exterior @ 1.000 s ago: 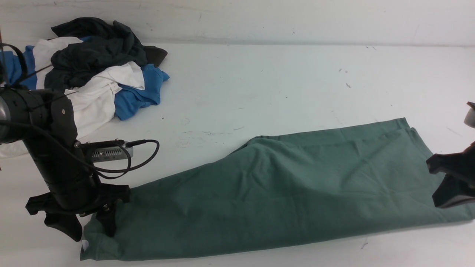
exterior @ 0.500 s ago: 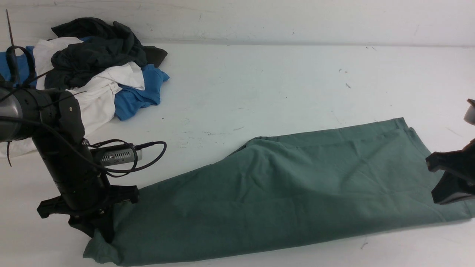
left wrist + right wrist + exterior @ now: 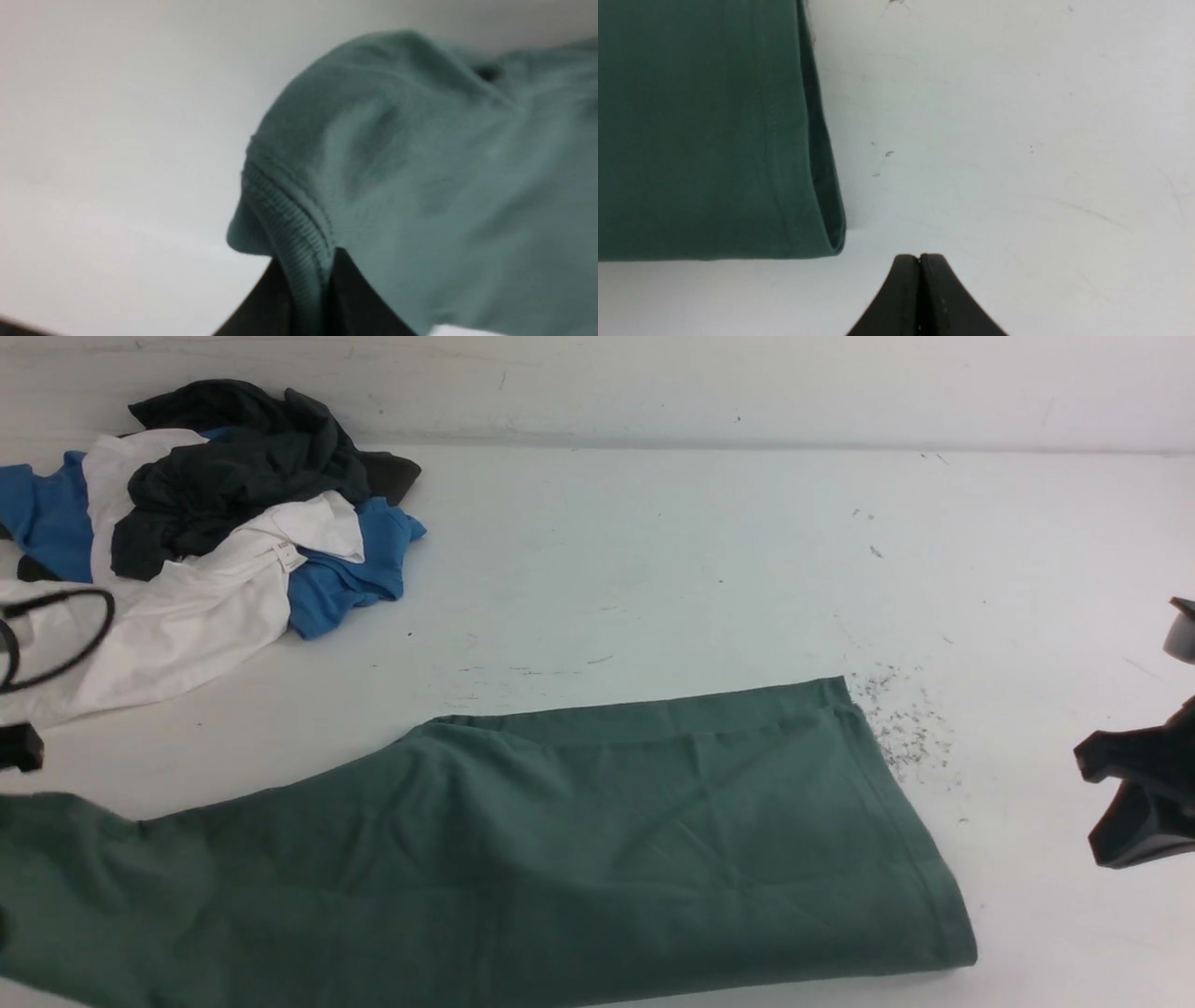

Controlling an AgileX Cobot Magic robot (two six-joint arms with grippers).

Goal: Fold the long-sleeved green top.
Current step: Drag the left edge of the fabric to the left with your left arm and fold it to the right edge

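Note:
The green long-sleeved top (image 3: 560, 840) lies folded lengthwise along the table's front, from the left edge to its hem at the right of centre. In the left wrist view my left gripper (image 3: 310, 266) is shut on the top's (image 3: 420, 163) ribbed neck edge, which is raised off the table. In the front view that gripper is almost wholly past the left edge. My right gripper (image 3: 1134, 803) hangs shut and empty at the far right. Its fingertips (image 3: 920, 256) are apart from the hem (image 3: 700, 130), over bare table.
A pile of dark, white and blue garments (image 3: 224, 523) sits at the back left of the white table (image 3: 653, 541). Dark lint specks (image 3: 901, 728) lie just right of the hem. A black cable loop (image 3: 56, 635) shows at the left edge.
My left gripper closed on the neck edge and pulled the top leftward, so the hem slid away from the right gripper. The left arm has mostly left the front view.

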